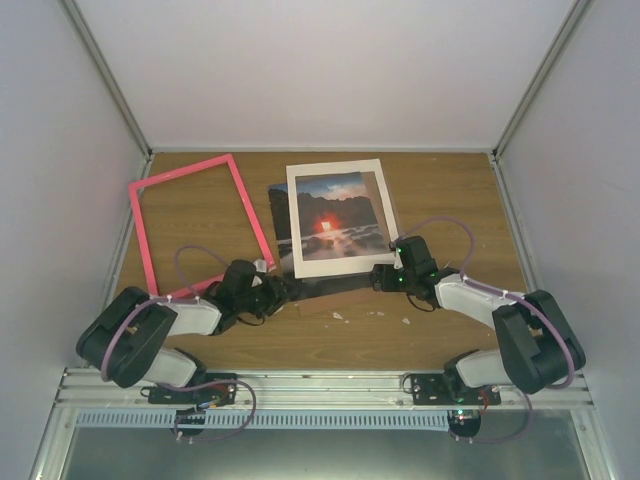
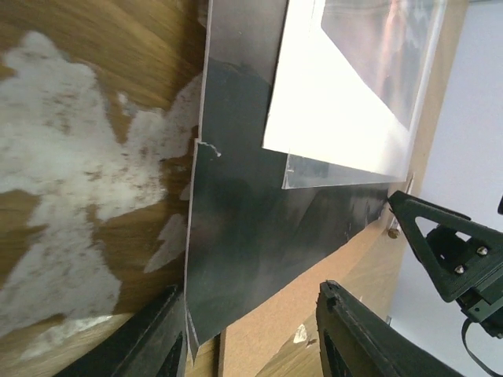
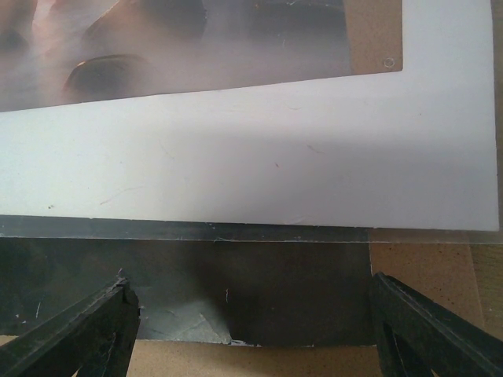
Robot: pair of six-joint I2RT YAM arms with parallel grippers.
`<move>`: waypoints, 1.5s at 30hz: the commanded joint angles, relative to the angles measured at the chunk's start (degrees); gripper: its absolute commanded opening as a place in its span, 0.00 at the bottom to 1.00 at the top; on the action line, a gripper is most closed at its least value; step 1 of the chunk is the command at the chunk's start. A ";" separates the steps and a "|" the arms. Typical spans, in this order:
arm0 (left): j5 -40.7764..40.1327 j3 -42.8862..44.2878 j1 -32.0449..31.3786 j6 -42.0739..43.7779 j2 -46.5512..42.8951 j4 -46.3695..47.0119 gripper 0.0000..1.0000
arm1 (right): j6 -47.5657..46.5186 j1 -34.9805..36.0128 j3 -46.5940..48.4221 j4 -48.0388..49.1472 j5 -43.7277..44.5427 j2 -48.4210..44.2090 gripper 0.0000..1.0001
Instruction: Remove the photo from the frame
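The pink-red frame (image 1: pixel 182 171) lies empty at the back left of the table. The seascape photo (image 1: pixel 335 210) lies at the middle, under a white mat board (image 1: pixel 300 215) and on a brown backing board (image 1: pixel 345 300); its dark edges stick out at the left and the near side. My left gripper (image 1: pixel 288 291) is open at the photo's near left corner (image 2: pixel 259 236), jaws either side of it (image 2: pixel 253 292). My right gripper (image 1: pixel 378 278) is open at the photo's near right edge (image 3: pixel 236 290), jaws astride the dark strip (image 3: pixel 251 284).
A clear sheet edge (image 2: pixel 346 177) shows just beyond the mat (image 3: pixel 251 157). The backing board shows near both grippers (image 2: pixel 314 306) (image 3: pixel 432 267). Small white scraps (image 1: pixel 405 322) lie on the wood. White walls close in the back and sides.
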 commanded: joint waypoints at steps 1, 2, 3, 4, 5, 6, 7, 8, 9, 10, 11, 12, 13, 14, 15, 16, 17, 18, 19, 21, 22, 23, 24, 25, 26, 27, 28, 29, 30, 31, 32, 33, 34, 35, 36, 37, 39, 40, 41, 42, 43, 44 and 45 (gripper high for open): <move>-1.24 -4.62 1.76 1.84 -1.16 1.07 0.45 | -0.14 0.85 -1.41 -1.29 -1.85 1.13 0.81; -1.62 -4.80 1.78 2.38 -2.05 1.47 0.44 | -0.15 0.84 -1.43 -1.20 -2.05 1.21 0.81; -1.84 -4.82 1.79 3.03 -2.81 2.01 0.43 | -0.16 0.84 -1.49 -1.08 -2.44 1.22 0.81; -1.84 -4.78 1.79 3.74 -3.36 2.67 0.42 | -0.16 0.84 -1.50 -0.92 -2.54 1.23 0.81; -1.86 -4.61 1.79 4.34 -3.85 3.20 0.42 | -0.09 0.89 -1.50 -0.83 -2.66 1.28 0.81; -1.77 -4.40 1.79 4.91 -4.01 3.73 0.42 | -0.08 0.85 -1.50 -0.80 -2.65 1.34 0.81; -1.65 -3.98 1.79 5.38 -3.83 3.94 0.42 | -0.07 0.84 -1.50 -0.75 -2.71 1.31 0.81; -1.50 -3.27 1.79 5.66 -3.37 3.27 0.42 | -0.06 0.85 -1.50 -0.78 -2.68 1.31 0.81; -1.73 -2.34 1.79 5.81 -2.79 0.81 0.42 | -0.12 0.89 -1.41 -0.86 -2.67 1.23 0.81; -2.05 -1.47 1.79 5.93 -2.08 -0.34 0.42 | -0.07 0.85 -1.41 -0.88 -2.65 1.14 0.81; -2.22 -1.03 1.80 6.13 -1.50 -1.43 0.43 | -0.09 0.84 -1.41 -0.97 -2.70 1.01 0.81; -2.51 -0.89 1.79 5.86 -0.91 -1.77 0.43 | -0.07 0.84 -1.41 -1.04 -2.66 0.91 0.81; -2.58 -1.06 1.86 5.57 -0.37 -1.59 0.44 | -0.02 0.84 -1.49 -1.13 -2.63 0.77 0.81; -2.31 -1.24 1.92 5.43 0.27 -0.73 0.44 | 0.00 0.84 -1.54 -1.14 -2.51 0.60 0.81; -1.83 -1.49 1.96 5.48 0.99 0.43 0.44 | 0.02 0.84 -1.58 -1.15 -2.56 0.49 0.81; -1.25 -1.64 1.96 5.45 1.79 1.60 0.44 | -0.05 0.84 -1.58 -1.16 -2.44 0.44 0.81; -0.53 -1.73 1.96 5.48 2.49 2.87 0.44 | -0.10 0.89 -1.58 -1.16 -2.40 0.43 0.81; 0.05 -1.74 1.96 5.66 3.19 4.09 0.44 | -0.07 0.87 -1.66 -1.17 -2.43 0.43 0.81; 0.44 -1.74 1.96 5.83 3.63 5.03 0.43 | -0.07 0.82 -1.67 -1.20 -2.33 0.44 0.81; 0.92 -1.83 1.91 6.12 3.80 6.62 0.40 | -0.08 0.84 -1.67 -1.20 -2.28 0.51 0.81; 0.97 -1.83 1.96 6.26 3.45 7.11 0.39 | -0.07 0.84 -1.67 -1.15 -2.24 0.51 0.81; 0.90 -1.72 1.92 6.55 2.97 7.36 0.39 | -0.11 0.84 -1.67 -1.14 -2.23 0.56 0.81; 0.83 -1.56 1.96 7.00 2.51 7.34 0.39 | -0.11 0.84 -1.75 -1.15 -2.17 0.62 0.81; 0.74 -1.31 1.96 7.38 1.75 7.22 0.39 | -0.18 0.84 -1.76 -1.18 -2.13 0.75 0.81; 0.59 -1.00 1.96 7.89 1.34 7.06 0.38 | -0.16 0.84 -1.80 -1.07 -2.13 0.79 0.81; 0.53 -0.59 1.96 8.33 0.74 6.68 0.38 | -0.15 0.84 -1.84 -0.98 -2.21 0.86 0.81; 0.28 -0.15 1.96 8.76 0.41 6.18 0.38 | -0.15 0.84 -1.85 -0.93 -2.21 1.00 0.81; 0.09 0.30 1.96 9.21 0.15 5.44 0.37 | -0.15 0.86 -1.85 -0.84 -2.21 1.08 0.81; -0.11 0.70 1.96 9.61 0.09 5.24 0.36 | -0.15 0.86 -1.85 -0.84 -2.23 1.08 0.81; -0.10 0.91 2.03 9.64 0.21 5.34 0.36 | -0.11 0.84 -1.85 -0.80 -2.22 1.11 0.81; 0.04 1.16 2.05 9.63 0.42 5.55 0.35 | -0.17 0.82 -1.85 -0.82 -2.28 1.14 0.81; 0.31 1.42 2.05 9.61 0.80 5.98 0.35 | -0.15 0.84 -1.85 -0.80 -2.22 1.18 0.81; 0.49 1.55 2.05 9.48 1.21 6.34 0.34 | -0.15 0.83 -1.85 -0.84 -2.21 1.14 0.81; 0.72 1.79 2.05 9.34 1.66 6.69 0.34 | -0.10 0.85 -1.85 -0.80 -2.30 1.09 0.81; 0.76 2.04 2.05 9.28 2.11 6.97 0.33 | -0.07 0.84 -1.85 -0.80 -2.30 1.05 0.81; 0.73 2.17 2.10 9.19 2.57 7.07 0.33 | -0.09 0.84 -1.85 -0.79 -2.31 1.05 0.81; 0.76 2.50 2.25 8.97 3.48 7.59 0.33 | -0.15 0.85 -1.85 -0.79 -2.35 1.07 0.81; 0.79 2.67 2.46 8.82 4.02 7.85 0.33 | -0.15 0.84 -1.85 -0.80 -2.35 1.13 0.81; 0.79 2.92 2.67 8.65 4.61 8.01 0.33 | -0.17 0.84 -1.85 -0.81 -2.28 1.15 0.81; 0.82 3.08 2.98 8.32 5.16 7.96 0.33 | -0.21 0.86 -1.85 -0.79 -2.27 1.13 0.81; 0.96 3.35 3.23 7.93 5.89 7.88 0.33 | -0.23 0.87 -1.93 -0.79 -2.30 1.20 0.81; 1.05 3.60 3.54 7.65 6.58 7.83 0.33 | -0.18 0.80 -1.92 -0.79 -2.37 1.23 0.81; 1.29 3.81 3.80 7.43 7.25 8.08 0.33 | -0.17 0.84 -1.93 -0.75 -2.39 1.29 0.81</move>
